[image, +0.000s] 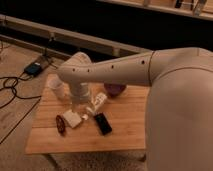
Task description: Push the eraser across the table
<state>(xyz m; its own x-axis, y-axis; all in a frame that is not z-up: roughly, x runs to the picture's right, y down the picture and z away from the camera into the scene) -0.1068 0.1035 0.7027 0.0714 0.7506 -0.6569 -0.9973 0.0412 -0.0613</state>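
Note:
The eraser point(103, 123) is a flat black oblong block lying near the middle of the light wooden table point(127, 132). My white arm reaches in from the right, bends above the table's left part and points down. My gripper point(82, 111) hangs well above the table top, to the left of the eraser and a little behind it. It stands right over the far edge of a white square block point(73, 119). It is apart from the eraser.
A dark red oval thing point(60, 124) lies left of the white block. A white bottle-like thing point(98, 102) lies behind the eraser. A purple bowl point(115, 89) and a clear cup point(56, 85) stand at the back. Cables and a power box point(33, 68) lie on the floor at left.

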